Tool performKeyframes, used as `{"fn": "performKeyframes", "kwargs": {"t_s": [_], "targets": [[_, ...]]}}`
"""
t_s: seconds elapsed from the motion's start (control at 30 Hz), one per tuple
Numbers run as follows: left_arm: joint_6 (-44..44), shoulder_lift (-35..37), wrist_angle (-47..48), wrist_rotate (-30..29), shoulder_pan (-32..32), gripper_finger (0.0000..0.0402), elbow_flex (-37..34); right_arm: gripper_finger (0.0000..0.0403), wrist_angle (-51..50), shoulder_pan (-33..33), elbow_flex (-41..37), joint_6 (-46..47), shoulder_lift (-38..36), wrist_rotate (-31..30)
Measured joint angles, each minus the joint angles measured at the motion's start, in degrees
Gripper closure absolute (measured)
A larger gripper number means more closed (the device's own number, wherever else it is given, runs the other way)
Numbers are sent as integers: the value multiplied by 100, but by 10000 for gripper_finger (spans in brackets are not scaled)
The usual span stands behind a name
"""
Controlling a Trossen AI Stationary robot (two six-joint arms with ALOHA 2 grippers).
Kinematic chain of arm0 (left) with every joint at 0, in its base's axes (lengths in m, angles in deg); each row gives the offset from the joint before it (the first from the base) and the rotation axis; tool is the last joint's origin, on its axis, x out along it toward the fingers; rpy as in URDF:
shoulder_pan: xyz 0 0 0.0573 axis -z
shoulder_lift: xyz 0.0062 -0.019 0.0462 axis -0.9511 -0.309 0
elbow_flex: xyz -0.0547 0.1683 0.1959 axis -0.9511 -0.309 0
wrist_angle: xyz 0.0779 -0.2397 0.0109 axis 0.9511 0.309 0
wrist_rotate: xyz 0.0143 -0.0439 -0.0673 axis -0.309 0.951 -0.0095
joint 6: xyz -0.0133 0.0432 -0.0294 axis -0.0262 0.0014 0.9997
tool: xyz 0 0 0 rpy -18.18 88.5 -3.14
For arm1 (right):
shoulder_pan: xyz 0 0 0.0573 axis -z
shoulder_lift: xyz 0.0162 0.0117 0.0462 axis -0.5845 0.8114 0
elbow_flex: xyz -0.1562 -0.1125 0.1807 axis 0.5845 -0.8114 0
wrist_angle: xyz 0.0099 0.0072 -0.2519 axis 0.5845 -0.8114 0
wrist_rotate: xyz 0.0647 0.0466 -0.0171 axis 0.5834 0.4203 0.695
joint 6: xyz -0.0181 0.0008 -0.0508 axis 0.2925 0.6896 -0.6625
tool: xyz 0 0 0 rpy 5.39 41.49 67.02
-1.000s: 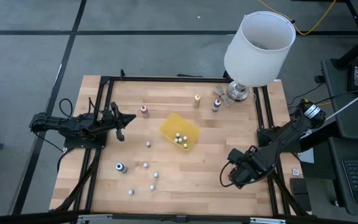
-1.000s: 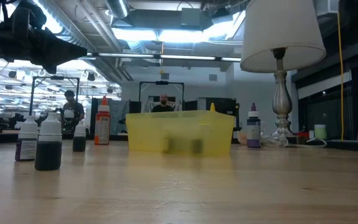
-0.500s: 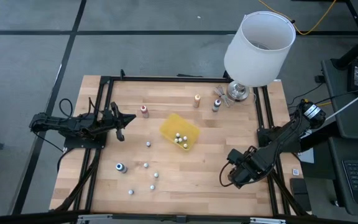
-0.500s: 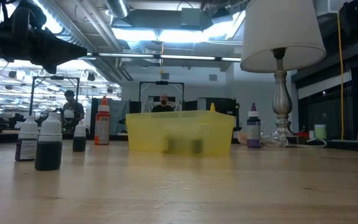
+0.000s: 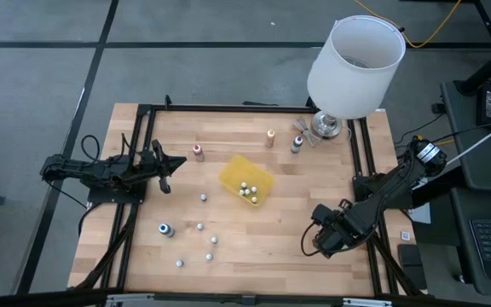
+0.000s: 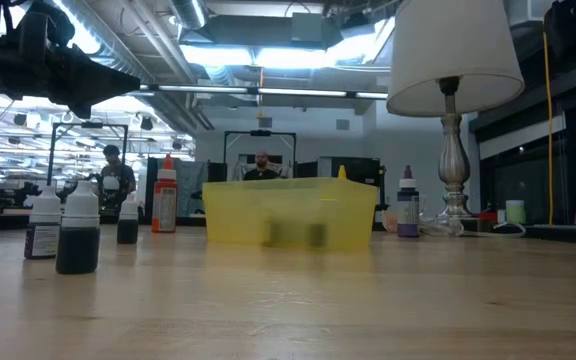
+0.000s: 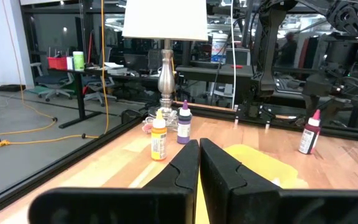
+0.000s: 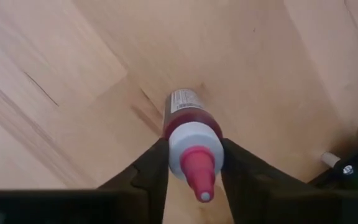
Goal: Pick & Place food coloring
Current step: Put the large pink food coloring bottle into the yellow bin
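A small food coloring bottle (image 8: 191, 134) with red liquid, a white collar and a red tip stands between the fingers of my right gripper (image 8: 191, 163), which is shut on it near the table's near right corner (image 5: 315, 246). In the high view the gripper hides this bottle. Several whitish bottles lie in the yellow tray (image 5: 233, 173) at mid-table, and several more stand loose near the front left (image 5: 199, 227). My left gripper (image 5: 167, 165) waits shut at the table's left side, touching nothing. My right gripper pinches the bottle between its two fingers (image 8: 151, 168), which lie against opposite sides of the white collar (image 8: 176, 146) just under the red tip. The fingers come from above, pointing down. The bottle's tip points up toward the wrist; its base is hidden behind the body.
A lamp (image 5: 354, 64) stands at the far right corner, with a purple-capped bottle (image 5: 297, 145) and an orange one (image 5: 270, 137) beside it. A red-capped bottle (image 5: 198, 153) stands far left of the tray. Bare wood lies between the tray and my right gripper.
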Motion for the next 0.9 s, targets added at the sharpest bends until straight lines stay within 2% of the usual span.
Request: {"fn": "performKeyframes", "kwargs": {"t_s": [0.17, 0.33, 0.7, 0.9], "targets": [[0, 0, 0, -2, 1, 389, 1, 283, -47, 0, 39, -163, 4, -74], [0, 0, 0, 0, 0, 392, 2, 277, -257, 162, 345, -735, 4, -71], [0, 0, 0, -1, 2, 389, 0, 279, -1119, 1280, 1447, -2616, 6, -56], [0, 0, 0, 0, 0, 392, 2, 280, -1575, 2059, 2193, -3571, 343, -33]]}}
